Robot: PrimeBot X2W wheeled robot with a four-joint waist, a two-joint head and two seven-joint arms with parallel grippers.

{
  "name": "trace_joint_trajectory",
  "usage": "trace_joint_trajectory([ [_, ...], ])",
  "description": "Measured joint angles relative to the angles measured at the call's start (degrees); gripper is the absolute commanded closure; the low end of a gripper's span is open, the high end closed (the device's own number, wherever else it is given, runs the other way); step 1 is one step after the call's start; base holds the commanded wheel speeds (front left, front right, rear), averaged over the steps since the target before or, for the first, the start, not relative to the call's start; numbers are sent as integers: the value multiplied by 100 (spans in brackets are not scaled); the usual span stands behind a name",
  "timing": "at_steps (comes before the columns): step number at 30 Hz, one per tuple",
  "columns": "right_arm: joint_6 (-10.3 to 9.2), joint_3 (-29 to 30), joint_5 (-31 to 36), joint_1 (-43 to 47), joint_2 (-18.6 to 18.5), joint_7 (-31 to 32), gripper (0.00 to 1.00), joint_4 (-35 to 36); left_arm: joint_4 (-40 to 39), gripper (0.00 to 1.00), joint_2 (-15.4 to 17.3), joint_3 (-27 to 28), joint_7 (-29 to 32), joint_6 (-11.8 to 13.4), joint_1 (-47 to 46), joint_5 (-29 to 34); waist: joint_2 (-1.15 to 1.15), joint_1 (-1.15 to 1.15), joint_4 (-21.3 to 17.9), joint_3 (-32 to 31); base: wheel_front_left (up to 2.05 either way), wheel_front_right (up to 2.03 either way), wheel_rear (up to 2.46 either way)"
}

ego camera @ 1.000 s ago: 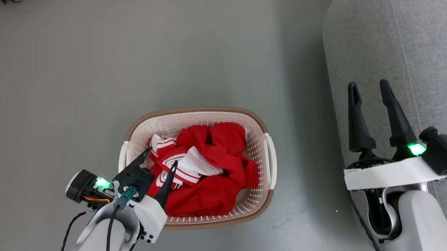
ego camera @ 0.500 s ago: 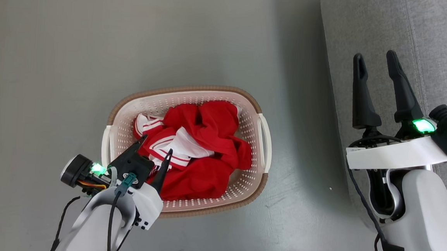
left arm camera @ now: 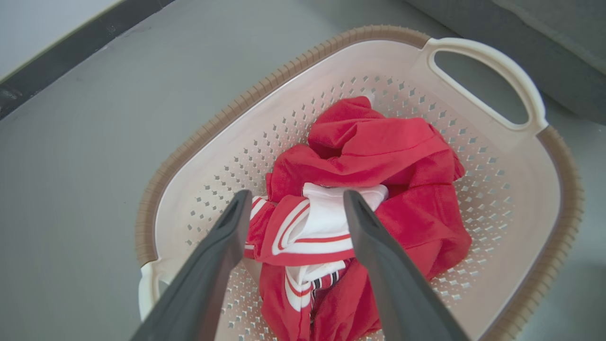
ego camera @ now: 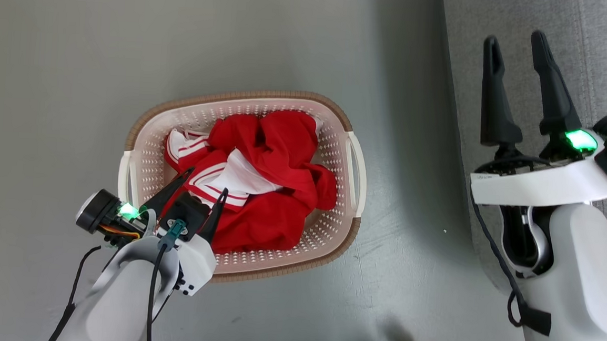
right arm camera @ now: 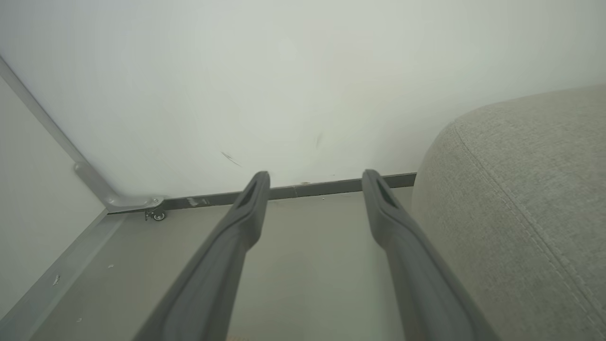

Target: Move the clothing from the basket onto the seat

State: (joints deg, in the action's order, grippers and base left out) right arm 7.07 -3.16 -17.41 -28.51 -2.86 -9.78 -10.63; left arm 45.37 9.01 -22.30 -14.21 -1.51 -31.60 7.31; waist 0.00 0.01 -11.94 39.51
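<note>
Left wrist view: your left gripper (left arm camera: 297, 195) hangs over the basket (left arm camera: 232, 161) with jaws spread wide and nothing held, straddling the white striped fold (left arm camera: 326, 222) at the top of the clothing (left arm camera: 378, 147). Whether the tips touch cloth cannot be told. All the clothing lies heaped inside the basket, which stands on the floor (ego camera: 79, 46) near the seat (ego camera: 594, 62); none is on the seat. Step in hand, as judged: the first pick. You should descend straight onto that raised fold, sink deep enough to take several layers, and close fully before lifting; a shallow pinch on loose jersey fabric is likely to slip. Keep off the perforated wall, or the light plastic basket may rise with the load. The jerseys are soft, crumpled red cloth with white panels and red-and-white trim. The basket is oval, cream, pierced with small holes, with a ribbed brown rim band (ego camera: 245, 94) and loop handle (left arm camera: 478, 47). Your right gripper (ego camera: 515, 38) stands open-jawed and empty over the seat, rounded grey woven upholstery with stitched seams
</note>
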Motion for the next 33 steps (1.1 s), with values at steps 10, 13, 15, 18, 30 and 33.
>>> trace_joint_trajectory([
  [10, 0, -103, -53, -423, -3, -14, 0, 7, 263, 0, 51, -107, 0, 0, -284, 130, 0, 0, -34, 291, 0, 0, 0],
  [13, 0, -115, -58, -474, -4, -34, 0, -5, 381, 0, 67, -134, 0, 10, -365, 177, 0, 0, -43, 374, 0, 0, 0],
  [15, 0, -122, -58, -474, -4, -37, 0, -32, 442, 0, 64, -147, -1, 47, -426, 203, 0, 0, -51, 427, 0, 0, 0],
  [18, 0, -131, -77, -518, -5, -65, 0, -80, 565, 0, 119, -198, -1, 68, -560, 267, 0, 0, -73, 522, 0, 0, 0],
  [30, 0, -255, -194, -699, -8, -176, 0, -235, 1077, 0, 164, -213, 67, 408, -801, 438, 0, 0, -170, 710, 0, 0, 0],
  [33, 0, -282, -231, -706, -9, -201, 0, -276, 1179, 0, 182, -225, 105, 445, -875, 480, 0, 0, -199, 725, 0, 0, 0],
])
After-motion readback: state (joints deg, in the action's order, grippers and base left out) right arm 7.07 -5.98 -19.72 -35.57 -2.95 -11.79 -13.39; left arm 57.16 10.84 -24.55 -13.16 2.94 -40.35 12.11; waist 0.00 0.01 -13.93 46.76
